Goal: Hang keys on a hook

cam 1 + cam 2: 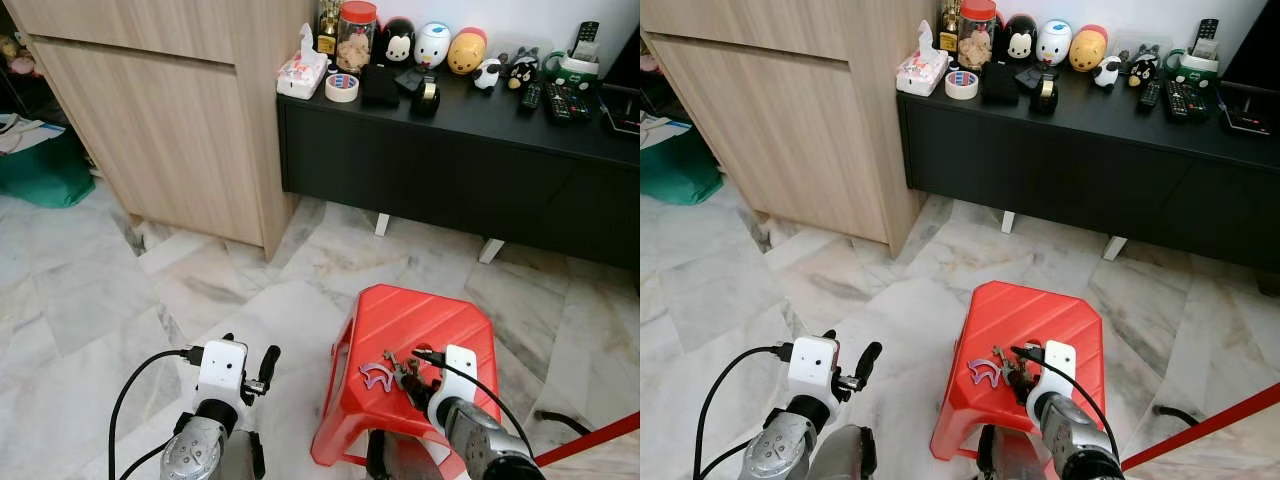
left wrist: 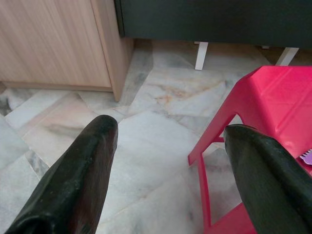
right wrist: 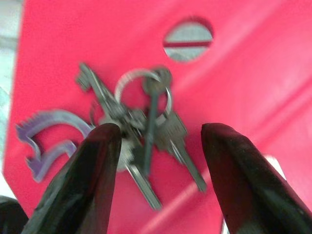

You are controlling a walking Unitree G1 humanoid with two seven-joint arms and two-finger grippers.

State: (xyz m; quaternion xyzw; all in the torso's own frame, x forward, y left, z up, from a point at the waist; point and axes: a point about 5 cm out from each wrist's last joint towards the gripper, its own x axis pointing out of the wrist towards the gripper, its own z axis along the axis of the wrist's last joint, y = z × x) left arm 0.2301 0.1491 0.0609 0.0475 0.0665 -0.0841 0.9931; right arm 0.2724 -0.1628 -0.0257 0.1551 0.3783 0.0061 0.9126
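Little is done: the bunch of keys (image 3: 141, 131) lies ungrasped on the red plastic stool (image 1: 420, 320), the right gripper (image 3: 156, 141) poised over it, fingers spread; pickup and hanging remain.

A home living room. Marble-tiled floor (image 1: 90, 300), a light wood cabinet (image 1: 160, 110), and a low black console (image 1: 450, 150). Its tabletop carries cartoon figurines (image 1: 432, 42), remote controls (image 1: 560, 100), tissues (image 1: 302, 72) and a snack jar (image 1: 356, 35).
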